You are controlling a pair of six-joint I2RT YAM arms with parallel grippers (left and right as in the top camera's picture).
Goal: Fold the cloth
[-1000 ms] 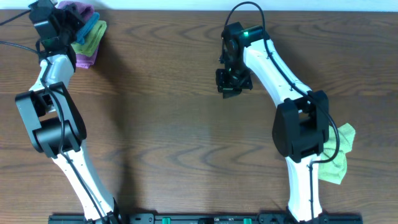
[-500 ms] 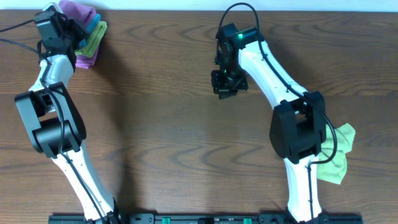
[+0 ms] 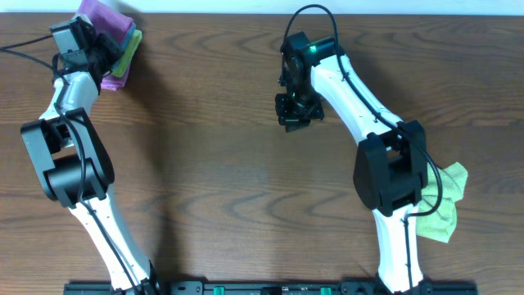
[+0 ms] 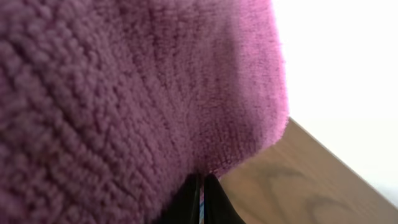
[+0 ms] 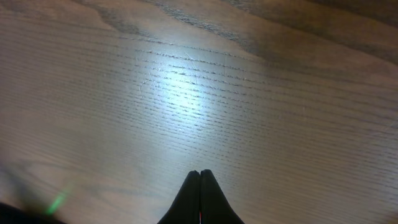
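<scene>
Where the right arm's base stands at the near edge of the wooden tabletop (image 3: 213,188), a crumpled lime-green cloth (image 3: 446,205) lies just beside it on the right, partly hidden behind the arm. Farther out, about mid-depth and right of centre, the right end effector (image 3: 293,115) hangs over bare wood. Its wrist view shows the two dark fingertips (image 5: 200,180) pressed together with nothing between them and only glare-lit wood grain beyond. Farthest away, at the far left corner of the tabletop, the left end effector (image 3: 105,57) reaches into a small heap of cloths. The cloth (image 3: 105,16), orchid purple, sits on top at the very back edge, with a green cloth (image 3: 128,51) showing beneath it on the right. In the left wrist view the purple pile fills a little over half the picture, and the narrow fingertips (image 4: 202,190) meet at its lower edge, pinched on the fabric.
</scene>
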